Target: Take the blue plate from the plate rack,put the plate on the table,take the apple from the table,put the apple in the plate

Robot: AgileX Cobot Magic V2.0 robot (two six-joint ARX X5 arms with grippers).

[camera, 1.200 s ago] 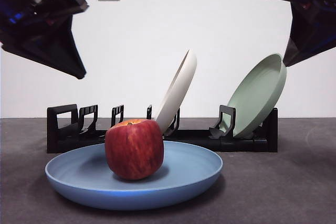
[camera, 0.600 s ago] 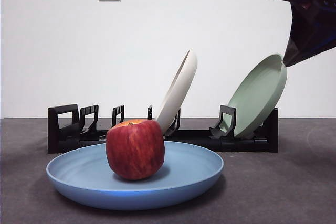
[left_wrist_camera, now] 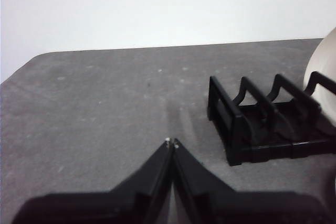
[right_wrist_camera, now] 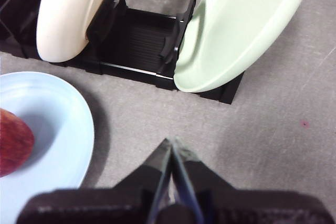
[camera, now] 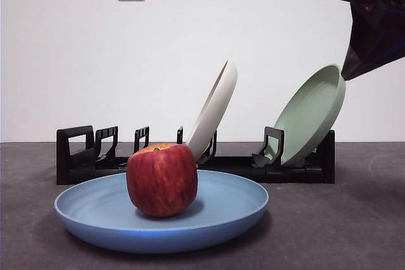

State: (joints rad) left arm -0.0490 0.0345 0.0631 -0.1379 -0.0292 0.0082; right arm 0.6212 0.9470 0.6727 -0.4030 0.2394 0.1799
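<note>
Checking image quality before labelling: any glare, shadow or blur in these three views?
Front view: even light, sharp; the apple casts a soft shadow in the blue plate, and the right claw is a dark silhouette. Left wrist view: slightly hazy, the closed left claw underexposed. Right wrist view: the cream-white plate looks bright, near washed out.

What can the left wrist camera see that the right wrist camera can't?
Only the left wrist view shows the white wall, the table's far edge, the rack's empty end slots and the shut left gripper. Only the right wrist view shows the dark red apple sitting in the light-blue round plate, the sage-green plate and the shut right gripper. Both show the dark grey table, the black plastic plate rack and the cream-white plate.
</note>
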